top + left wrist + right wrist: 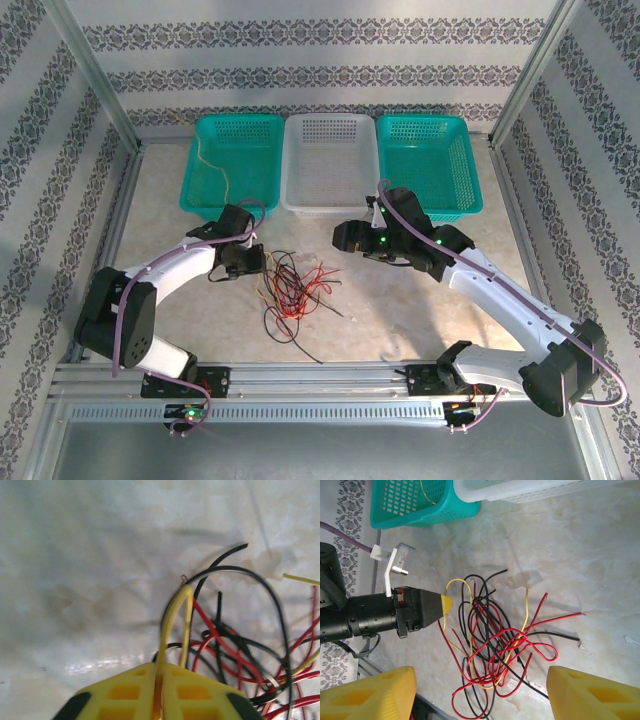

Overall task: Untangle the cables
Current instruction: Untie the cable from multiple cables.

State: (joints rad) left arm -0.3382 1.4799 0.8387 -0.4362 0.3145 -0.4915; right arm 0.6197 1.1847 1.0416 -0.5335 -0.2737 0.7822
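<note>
REMOTE STATION: My left gripper (159, 677) is clamped on a loop of yellow cable (172, 612) at the left edge of the tangle, and the loop arches up out of its closed fingers (125, 692). The cables (295, 290), red, black and yellow, lie knotted together on the marbled table (420, 320), between my two arms and just in front of the baskets. My right gripper (480, 692) hangs to the right of the pile with its jaws wide, holding nothing; in its wrist view one finger stands at each side of the heap. Three baskets stand in a row at the back: a left teal basket (198, 195) with a lone yellow wire (212, 165) lying in it, a white basket (330, 207) and a right teal basket (472, 190).
</note>
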